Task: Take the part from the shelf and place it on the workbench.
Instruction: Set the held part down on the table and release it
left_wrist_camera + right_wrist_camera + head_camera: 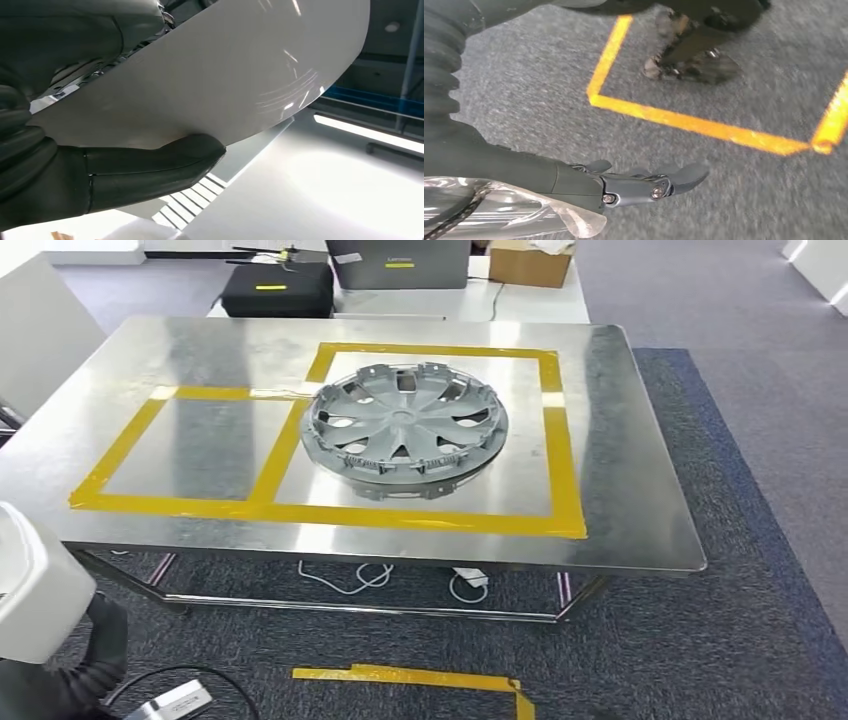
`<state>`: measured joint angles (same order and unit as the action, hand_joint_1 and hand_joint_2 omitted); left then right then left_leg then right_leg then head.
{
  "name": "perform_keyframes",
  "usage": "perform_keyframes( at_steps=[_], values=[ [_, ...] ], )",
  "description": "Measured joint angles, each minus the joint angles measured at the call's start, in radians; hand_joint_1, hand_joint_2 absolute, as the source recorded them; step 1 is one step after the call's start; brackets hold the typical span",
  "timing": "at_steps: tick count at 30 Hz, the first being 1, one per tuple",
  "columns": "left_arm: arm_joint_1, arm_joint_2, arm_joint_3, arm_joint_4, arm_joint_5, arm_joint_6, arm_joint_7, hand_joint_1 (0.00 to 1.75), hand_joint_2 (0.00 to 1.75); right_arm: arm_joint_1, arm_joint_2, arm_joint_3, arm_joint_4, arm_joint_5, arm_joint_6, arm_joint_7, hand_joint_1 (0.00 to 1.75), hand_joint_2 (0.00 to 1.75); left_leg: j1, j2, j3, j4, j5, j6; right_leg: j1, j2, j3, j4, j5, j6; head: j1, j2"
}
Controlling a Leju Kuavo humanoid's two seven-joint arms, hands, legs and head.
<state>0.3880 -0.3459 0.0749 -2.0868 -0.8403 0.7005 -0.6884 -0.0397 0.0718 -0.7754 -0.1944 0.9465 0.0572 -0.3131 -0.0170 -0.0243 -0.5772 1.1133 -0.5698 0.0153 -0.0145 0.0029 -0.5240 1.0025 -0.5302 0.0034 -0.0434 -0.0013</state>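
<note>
Wheel cover flat on table, inside yellow tape square. Right hand empty, fingers apart. Left hand: holding white part. Might bump table, slide cover out.

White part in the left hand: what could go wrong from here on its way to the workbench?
1. Slip: the white part is glossy and smooth, and the left hand appears to hold it near one edge, so it may slide or tilt out during the carry.
2. Collision: a hubcap already fills the right taped box on the workbench. Only the left taped box is free, so a placement drifting right could knock the hubcap.
</note>
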Motion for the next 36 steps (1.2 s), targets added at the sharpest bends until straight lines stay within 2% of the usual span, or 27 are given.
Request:
perform_keyframes(
  at_steps=[2,3,4,5,7,8,9,10,13,14,15,17,18,19,20,22,23,24,26,29,30,31,33,34,35,36],
  values=[
    [-0.001,0.001,0.001,0.0,0.0,0.0,0.0,1.75,1.75,0.0,-0.001,0.0,0.0,0.0,0.0,0.0,0.0,1.75,0.013,0.009,-0.073,0.126,-0.042,-0.015,-0.002,-0.005,0.012,-0.004,-0.008,-0.003,-0.005,0.0],
    [-0.001,0.001,0.001,0.0,0.0,0.0,0.0,1.75,1.75,0.0,-0.001,0.0,0.0,0.0,0.001,0.0,0.0,1.75,0.019,0.011,-0.105,0.174,-0.047,-0.021,-0.003,-0.008,0.018,-0.004,-0.013,-0.002,-0.005,0.0],
    [-0.001,0.001,0.002,0.0,0.0,0.0,0.001,1.75,1.75,0.001,-0.001,0.0,0.0,0.0,0.001,0.0,0.0,1.75,0.024,0.012,-0.123,0.19,-0.034,-0.026,-0.004,-0.009,0.025,-0.004,-0.019,0.001,-0.005,0.0],
    [-0.001,0.001,0.002,0.0,0.0,0.0,0.001,1.75,1.75,0.002,-0.001,0.0,0.0,0.0,0.001,0.0,0.0,1.75,0.028,0.013,-0.121,0.168,-0.001,-0.029,-0.007,-0.01,0.034,-0.004,-0.026,0.004,-0.004,0.0],
    [-0.001,0.001,0.003,0.0,0.0,0.0,0.001,1.75,1.75,0.002,-0.001,0.0,0.0,0.0,0.001,-0.001,0.0,1.75,0.031,0.019,-0.077,0.051,0.082,-0.033,-0.012,-0.01,0.052,-0.005,-0.041,0.014,-0.005,0.0],
    [-0.001,0.001,0.003,0.0,-0.001,0.0,0.001,1.75,1.75,0.001,-0.001,0.0,0.0,0.0,0.001,-0.001,0.0,1.75,0.029,0.022,-0.052,-0.005,0.103,-0.032,-0.013,-0.01,0.056,-0.005,-0.048,0.02,-0.006,0.0],
    [-0.002,0.001,0.003,0.0,-0.001,-0.001,0.001,1.75,1.75,0.0,-0.001,0.0,0.0,0.0,0.001,-0.002,0.0,1.75,0.027,0.024,-0.035,-0.041,0.107,-0.028,-0.012,-0.01,0.058,-0.006,-0.054,0.026,-0.006,0.0],
    [-0.002,0.001,0.003,0.0,-0.001,-0.001,0.001,1.75,1.75,-0.001,-0.001,0.0,0.0,0.0,0.001,-0.003,0.0,1.75,0.024,0.025,-0.029,-0.055,0.097,-0.022,-0.012,-0.012,0.058,-0.009,-0.058,0.032,-0.005,0.0],
    [-0.002,0.0,0.003,0.0,-0.001,0.0,0.001,1.75,1.75,-0.005,-0.001,0.0,-0.001,0.0,0.001,-0.004,0.0,1.75,0.023,0.021,-0.018,-0.074,0.087,0.003,-0.013,-0.018,0.067,-0.017,-0.067,0.051,0.002,0.0],
    [-0.002,0.0,0.003,-0.001,-0.002,0.0,0.001,1.75,1.75,-0.006,-0.001,0.0,-0.001,0.0,0.001,-0.004,0.0,1.75,0.025,0.02,-0.011,-0.08,0.087,0.01,-0.013,-0.017,0.06,0.003,-0.079,0.054,0.005,0.0],
    [-0.002,-0.001,0.003,-0.001,-0.002,0.0,0.001,1.75,1.75,-0.008,-0.001,0.0,-0.001,0.0,0.001,-0.005,0.0,1.75,0.026,0.02,-0.004,-0.085,0.085,0.016,-0.012,-0.014,0.038,0.047,-0.1,0.055,0.008,0.0],
    [-0.003,-0.001,0.002,-0.001,-0.003,0.0,0.001,1.75,1.75,-0.008,-0.001,0.0,-0.001,0.0,0.001,-0.005,0.0,1.75,0.023,0.02,0.003,-0.086,0.077,0.026,-0.011,-0.009,-0.05,0.19,-0.154,0.054,0.011,0.0],
    [-0.003,-0.001,0.002,-0.001,-0.004,0.0,0.001,1.75,1.75,-0.007,-0.001,0.0,-0.001,0.0,0.001,-0.005,0.0,1.75,0.021,0.018,0.008,-0.086,0.072,0.029,-0.01,-0.007,-0.097,0.253,-0.166,0.054,0.011,0.0],
    [-0.002,-0.001,0.002,-0.001,-0.004,0.0,0.001,1.75,1.75,-0.005,-0.001,0.0,-0.001,0.0,0.001,-0.005,0.0,1.75,0.018,0.016,0.014,-0.086,0.066,0.031,-0.009,-0.007,-0.131,0.286,-0.158,0.052,0.011,0.0],
    [-0.002,-0.001,0.002,-0.001,-0.004,0.0,0.001,1.75,1.75,-0.004,-0.001,0.0,-0.001,0.0,0.001,-0.005,0.0,1.75,0.017,0.013,0.024,-0.086,0.058,0.031,-0.008,-0.006,-0.145,0.279,-0.125,0.049,0.011,0.0],
    [-0.002,-0.001,0.002,-0.001,-0.004,0.0,0.001,1.75,1.75,-0.002,-0.002,-0.001,-0.001,0.0,0.001,-0.005,0.0,1.75,0.015,0.01,0.047,-0.086,0.041,0.029,-0.003,-0.005,-0.123,0.166,-0.022,0.039,0.012,0.0],
    [-0.002,-0.001,0.002,-0.001,-0.004,0.0,0.001,1.75,1.75,-0.003,-0.002,-0.001,-0.001,0.0,0.001,-0.005,0.0,1.75,0.012,0.009,0.055,-0.085,0.032,0.025,-0.001,-0.004,-0.101,0.107,0.014,0.033,0.011,0.0],
    [-0.002,-0.001,0.002,0.0,-0.004,-0.001,0.001,1.75,1.75,-0.003,-0.002,-0.001,-0.001,0.0,0.001,-0.004,0.0,1.75,0.011,0.008,0.059,-0.084,0.025,0.021,0.002,-0.003,-0.084,0.064,0.034,0.028,0.011,0.0],
    [-0.003,0.0,0.002,0.0,-0.004,-0.001,0.001,1.75,1.75,-0.003,-0.002,-0.001,-0.001,0.0,0.001,-0.004,0.0,1.75,0.01,0.006,0.061,-0.086,0.018,0.012,0.006,-0.002,-0.068,0.037,0.031,0.022,0.008,0.0],
    [-0.003,0.0,0.002,-0.001,-0.004,-0.001,0.001,1.75,1.75,-0.002,-0.002,-0.001,-0.001,0.0,0.001,-0.004,0.0,1.75,0.011,0.01,0.063,-0.075,0.003,-0.004,-0.001,-0.002,-0.052,0.019,0.026,0.011,0.006,0.0],
    [-0.003,0.001,0.002,-0.001,-0.004,-0.001,0.001,1.75,1.75,-0.003,-0.002,-0.002,-0.001,0.0,0.001,-0.004,0.0,1.75,0.012,0.012,0.05,-0.041,-0.013,-0.01,-0.005,-0.003,-0.043,0.013,0.024,0.006,0.004,0.0],
    [-0.003,0.001,0.002,-0.001,-0.004,0.0,0.001,1.75,1.75,-0.003,-0.002,-0.003,-0.001,0.0,0.001,-0.005,0.0,1.75,0.015,0.013,0.022,0.015,-0.036,-0.015,-0.006,-0.004,-0.035,0.011,0.02,0.002,0.002,0.0],
    [-0.003,0.001,0.003,-0.001,-0.004,0.0,0.002,1.75,1.75,-0.005,-0.002,-0.005,-0.001,0.0,0.001,-0.005,0.0,1.75,0.023,0.014,-0.056,0.145,-0.075,-0.024,-0.006,-0.006,-0.023,0.01,0.008,-0.001,0.001,0.0],
    [-0.003,0.001,0.004,-0.001,-0.004,0.0,0.003,1.75,1.75,-0.005,-0.002,-0.006,-0.001,0.0,0.001,-0.005,0.0,1.75,0.026,0.014,-0.086,0.183,-0.074,-0.027,-0.006,-0.006,-0.015,0.01,0.002,-0.001,0.0,0.0],
    [-0.003,0.001,0.004,-0.001,-0.004,0.0,0.004,1.75,1.75,-0.004,-0.002,-0.006,-0.001,0.0,0.002,-0.005,0.0,1.75,0.028,0.015,-0.097,0.182,-0.051,-0.029,-0.007,-0.005,-0.006,0.01,-0.004,0.001,0.001,0.0],
    [-0.003,0.001,0.004,-0.001,-0.005,0.0,0.007,1.75,1.75,-0.003,-0.002,-0.006,-0.001,0.001,0.002,-0.005,0.0,1.75,0.029,0.015,-0.089,0.143,-0.01,-0.029,-0.008,-0.004,0.004,0.01,-0.012,0.004,0.0,0.0]
  ],
)
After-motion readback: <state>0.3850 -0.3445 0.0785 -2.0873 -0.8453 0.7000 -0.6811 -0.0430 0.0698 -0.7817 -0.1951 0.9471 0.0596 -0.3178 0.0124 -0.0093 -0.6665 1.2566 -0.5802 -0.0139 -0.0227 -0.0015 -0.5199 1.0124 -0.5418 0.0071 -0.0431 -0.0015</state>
